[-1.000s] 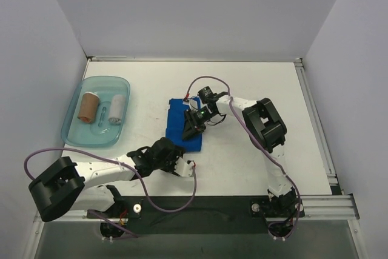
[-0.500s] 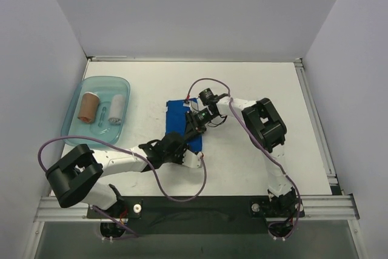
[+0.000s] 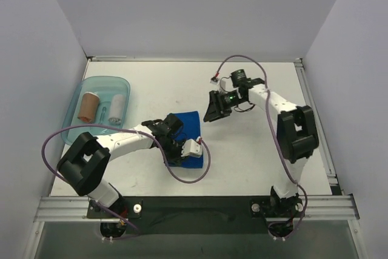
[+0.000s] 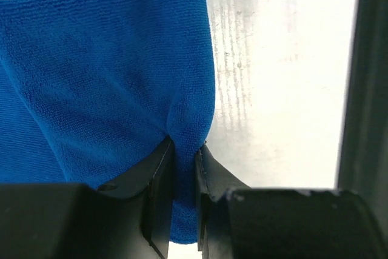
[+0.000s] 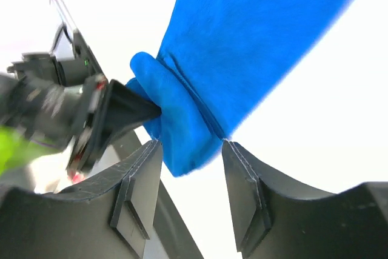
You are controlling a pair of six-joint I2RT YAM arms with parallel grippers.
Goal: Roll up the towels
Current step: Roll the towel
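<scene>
The left gripper (image 4: pixel 185 153) pinches one bright royal-blue terry towel (image 3: pixel 189 124). Two others, a rolled tan towel (image 3: pixel 89 107) and a rolled white towel (image 3: pixel 116 108) (in one translucent blue tray (image 3: pixel 76 134)), lie well left of it. The right gripper (image 5: pixel 191 150) gapes empty nearby.

walls (image 3: pixel 194 10): plain white, three sides | table (image 3: pixel 242 162): white top | light: even

white table, two things on it

the white table (image 3: pixel 242 162) bears a partly folded blue towel (image 3: pixel 189 122), under the left claw (image 3: pixel 177 153) and just left of the right claw (image 3: pixel 213 112). a clear teal tray (image 3: pixel 71 127) sits well left of both.
</scene>
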